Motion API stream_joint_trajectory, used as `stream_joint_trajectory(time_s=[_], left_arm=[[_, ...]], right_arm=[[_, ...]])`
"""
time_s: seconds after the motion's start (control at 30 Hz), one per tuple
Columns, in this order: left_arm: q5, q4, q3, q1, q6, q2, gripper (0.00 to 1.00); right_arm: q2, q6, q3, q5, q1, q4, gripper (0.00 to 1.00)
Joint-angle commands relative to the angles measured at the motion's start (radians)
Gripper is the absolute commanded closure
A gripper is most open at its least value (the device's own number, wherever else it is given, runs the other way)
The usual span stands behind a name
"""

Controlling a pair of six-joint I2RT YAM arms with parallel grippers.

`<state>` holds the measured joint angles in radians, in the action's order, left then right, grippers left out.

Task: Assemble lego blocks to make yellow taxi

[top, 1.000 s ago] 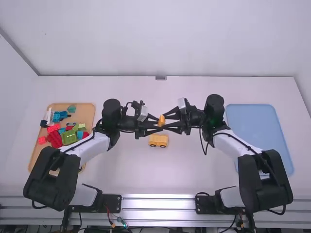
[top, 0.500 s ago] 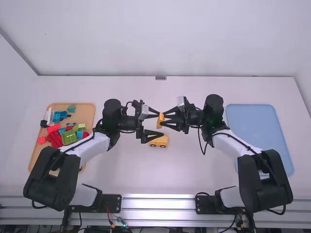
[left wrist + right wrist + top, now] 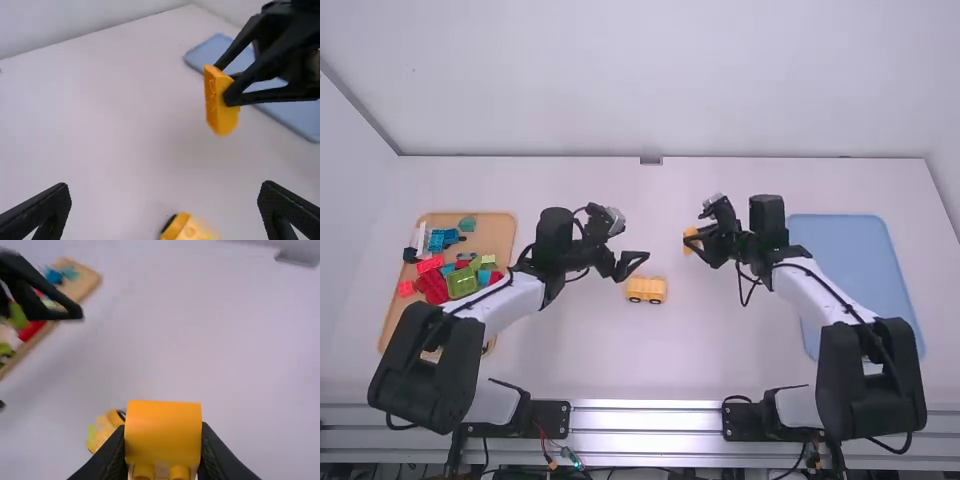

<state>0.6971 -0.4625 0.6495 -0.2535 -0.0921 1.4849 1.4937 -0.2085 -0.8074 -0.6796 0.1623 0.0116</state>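
Note:
My left gripper hangs just behind and above the yellow car body, which stands on wheels on the table. In the left wrist view, my left gripper is open wide, with part of the car low between the fingers. Farther right, my right gripper is raised, shut on an orange-yellow block. From the right wrist, that block has a rounded smooth face and studs on its lower side, pinched in my right gripper. The car lies beyond it.
At the left, a wooden tray holds several red, green, blue and white pieces, partly under the left arm. An empty blue tray lies at the right, with the right arm across its near edge.
My left gripper has let go of the block and opened. My right gripper has drawn back to the right with the block, so the two grippers are now apart.

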Motion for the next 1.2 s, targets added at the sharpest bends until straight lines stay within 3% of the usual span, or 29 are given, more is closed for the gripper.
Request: stream_joint_trajectory(time_s=[0.0, 0.1, 0.2, 0.33, 0.5, 0.7, 0.93, 1.17], left_arm=[[-0.035, 0.006, -0.004, 0.014, -0.182, 0.007, 0.01], [0.043, 0.016, -0.004, 0.038, -0.311, 0.004, 0.01], [0.303, 0.072, -0.002, 0.106, -0.531, -0.016, 0.01], [0.567, 0.086, -0.002, 0.229, -0.619, -0.023, 0.01], [0.782, 0.092, -0.002, 0.377, -0.633, -0.023, 0.01], [0.780, 0.115, -0.003, 0.433, -0.635, -0.023, 0.01], [0.777, 0.115, -0.003, 0.430, -0.640, -0.023, 0.01], [0.776, 0.114, -0.003, 0.424, -0.638, -0.023, 0.01]], right_arm=[[-0.023, -0.146, -0.093, 0.251, 0.043, 0.126, 0.89], [0.007, -0.203, -0.158, 0.375, 0.086, 0.294, 0.90], [0.081, -0.316, -0.227, 0.430, 0.126, 0.461, 0.91], [0.201, -0.437, -0.291, 0.502, 0.164, 0.593, 0.86], [0.361, -0.607, -0.360, 0.586, 0.216, 0.698, 0.94], [0.449, -0.705, -0.385, 0.665, 0.274, 0.724, 0.91], [0.461, -0.724, -0.353, 0.765, 0.337, 0.628, 0.94], [0.461, -0.735, -0.336, 0.758, 0.336, 0.638, 0.80]])
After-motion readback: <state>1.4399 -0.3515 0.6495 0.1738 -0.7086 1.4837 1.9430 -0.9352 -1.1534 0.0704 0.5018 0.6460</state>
